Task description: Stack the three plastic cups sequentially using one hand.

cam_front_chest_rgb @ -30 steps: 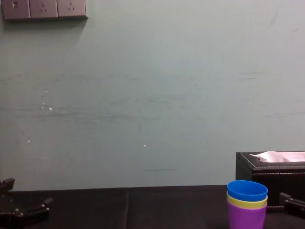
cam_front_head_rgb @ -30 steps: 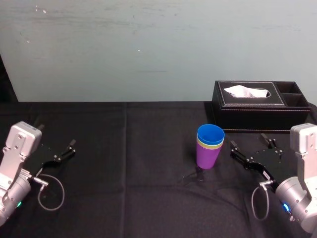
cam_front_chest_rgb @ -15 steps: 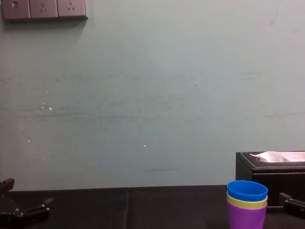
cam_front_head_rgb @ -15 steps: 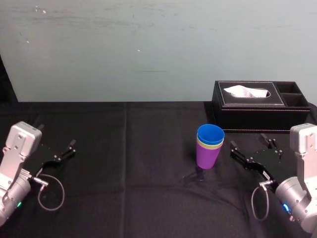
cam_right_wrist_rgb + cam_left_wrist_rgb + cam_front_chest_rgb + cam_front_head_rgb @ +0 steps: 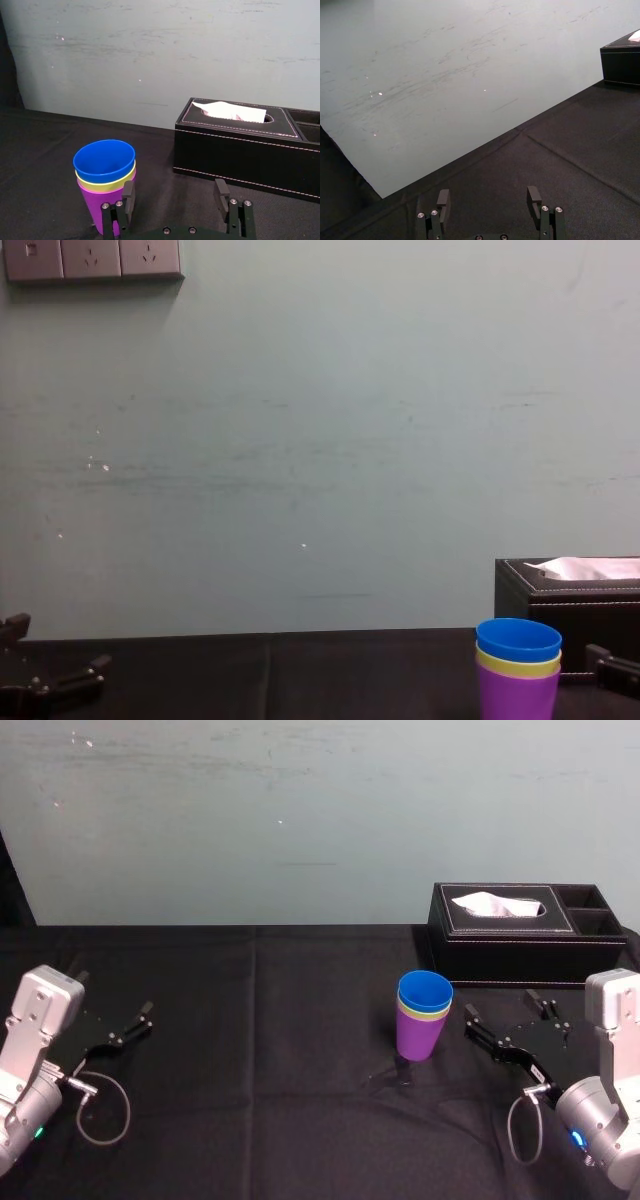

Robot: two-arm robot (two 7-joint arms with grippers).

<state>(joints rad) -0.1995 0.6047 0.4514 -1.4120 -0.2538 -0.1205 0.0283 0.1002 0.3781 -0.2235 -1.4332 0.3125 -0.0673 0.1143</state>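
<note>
Three plastic cups are sitting nested in one upright stack on the black-cloth surface [image 5: 280, 1050], a bit right of centre. Purple cup [image 5: 414, 1040] is at the bottom, yellow-green cup [image 5: 423, 1014] is showing as a thin band above its rim, and blue cup [image 5: 425, 991] is sitting innermost on top. Black leather tissue box [image 5: 505, 945] is standing behind & to the right of the stack, apart from it, w/ a white tissue [image 5: 497, 905] poking out of its slot. Right gripper [image 5: 501, 1006] is sitting near the stack's right side, not touching it. Its jaws are gaping wide & holding nothing; in the right wrist view one finger [image 5: 128, 197] is overlapping the purple cup's side. Left gripper [image 5: 113, 995] is resting well apart at the surface's left side, jaws spread wide, empty.
</note>
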